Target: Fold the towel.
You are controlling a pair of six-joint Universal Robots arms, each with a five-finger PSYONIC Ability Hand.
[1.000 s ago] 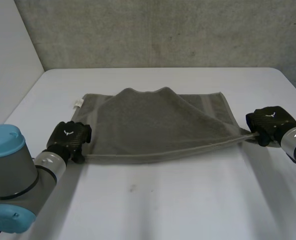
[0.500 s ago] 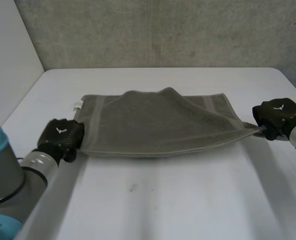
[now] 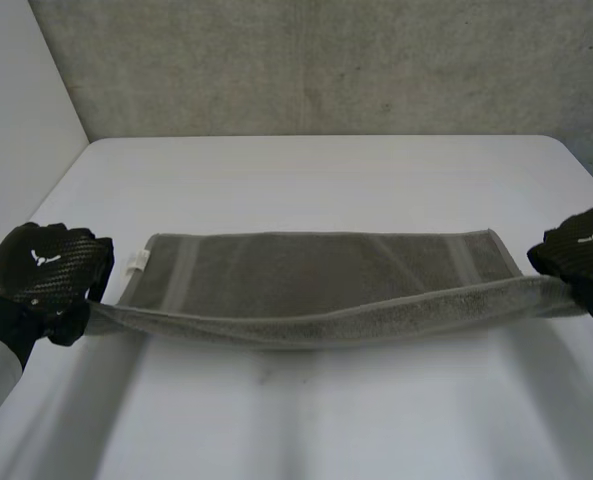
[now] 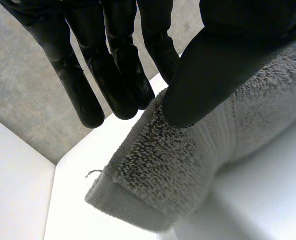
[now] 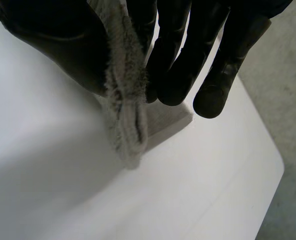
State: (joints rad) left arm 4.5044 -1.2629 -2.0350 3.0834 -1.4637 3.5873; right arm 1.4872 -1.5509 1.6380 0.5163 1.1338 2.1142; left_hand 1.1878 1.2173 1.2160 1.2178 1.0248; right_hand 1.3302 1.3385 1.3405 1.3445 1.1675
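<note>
First fold in hand.
Left robot hand point(image 3: 41, 270), right robot hand point(image 3: 581, 250) pinch near towel point(image 3: 316, 280) corners; next, we'd carry them to far edge.

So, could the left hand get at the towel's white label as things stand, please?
Likely not yet: the label lies beside the left hand with nothing between, but that hand pinches the towel by a corner and would have to let go.

A: Where does the towel point(image 3: 316, 285) lie?
B: Across the middle of the table point(image 3: 326, 170), its far edge flat on it.
A: And the 2 hands?
B: The left hand point(image 3: 41, 275) pinches its near left corner, the right hand point(image 3: 581, 255) its near right corner; the near edge hangs between them.
</note>
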